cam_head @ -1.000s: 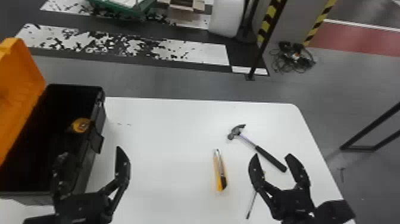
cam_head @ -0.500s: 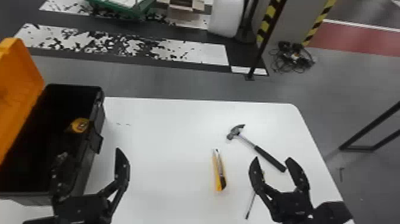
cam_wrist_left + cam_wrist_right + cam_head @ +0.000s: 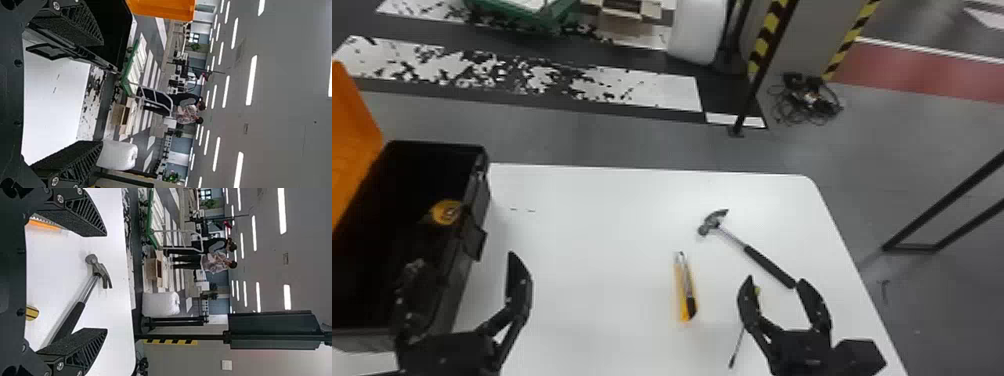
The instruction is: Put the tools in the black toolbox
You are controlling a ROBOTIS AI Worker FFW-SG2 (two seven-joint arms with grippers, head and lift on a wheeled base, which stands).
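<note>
Your left hand [image 3: 464, 260] gapes, black toolbox [image 3: 482, 192] at its ten o'clock; your right hand [image 3: 775, 280] gapes too, hammer [image 3: 746, 248] at eleven, knife [image 3: 687, 290] at nine.

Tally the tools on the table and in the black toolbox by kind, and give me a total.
Hammer: 1
Utility knife: 1
Screwdriver: 1
Tape measure: 1
Total in sight: 4; the dark inside of the toolbox could hide more.
</note>
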